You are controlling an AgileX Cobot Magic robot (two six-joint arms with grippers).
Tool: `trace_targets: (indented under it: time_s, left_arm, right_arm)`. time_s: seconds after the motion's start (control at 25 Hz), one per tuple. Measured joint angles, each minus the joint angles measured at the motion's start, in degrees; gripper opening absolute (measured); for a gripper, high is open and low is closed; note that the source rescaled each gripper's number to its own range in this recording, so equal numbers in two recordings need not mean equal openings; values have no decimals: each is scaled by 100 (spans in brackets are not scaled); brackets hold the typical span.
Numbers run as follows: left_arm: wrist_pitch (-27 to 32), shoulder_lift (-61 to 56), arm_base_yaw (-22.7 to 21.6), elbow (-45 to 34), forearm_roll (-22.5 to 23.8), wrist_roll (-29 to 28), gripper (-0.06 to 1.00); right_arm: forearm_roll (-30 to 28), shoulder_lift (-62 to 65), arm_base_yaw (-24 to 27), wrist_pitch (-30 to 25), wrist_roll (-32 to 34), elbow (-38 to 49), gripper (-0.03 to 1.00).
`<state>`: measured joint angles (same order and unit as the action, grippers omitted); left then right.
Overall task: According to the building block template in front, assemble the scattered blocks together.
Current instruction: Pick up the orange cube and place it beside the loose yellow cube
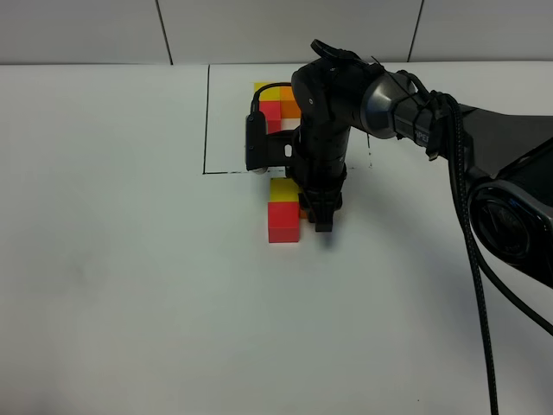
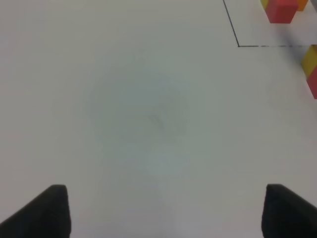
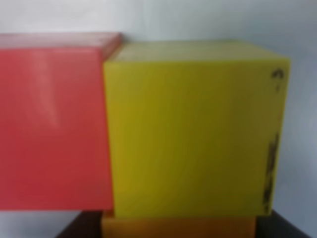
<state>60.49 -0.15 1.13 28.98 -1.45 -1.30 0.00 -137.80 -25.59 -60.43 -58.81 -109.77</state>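
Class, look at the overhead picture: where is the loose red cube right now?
The red cube sits near the table's centre, touching the yellow cube behind it, just left of the right gripper.

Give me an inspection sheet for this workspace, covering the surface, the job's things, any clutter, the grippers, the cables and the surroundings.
Surface: white table, black drawn frame line at the back.
Job's things: template inside the frame; red block and yellow block side by side, orange block against the yellow one.
Clutter: nothing seen.
Grippers: right gripper down at the blocks, jaws not readable; left gripper open, nothing between its fingers.
Cables: black cable along the right arm.
Surroundings: pale panelled wall behind.
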Motion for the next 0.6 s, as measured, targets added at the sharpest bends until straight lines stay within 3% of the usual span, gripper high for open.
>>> trace_targets:
  time_s: [0.44, 0.6]
  left_arm:
    - [0, 0, 0, 0, 0, 0, 65]
    - [0, 0, 0, 0, 0, 0, 65]
  right_arm:
    - [38, 0, 0, 26, -203, 6, 5]
    - [37, 19, 56, 204, -207, 6, 39]
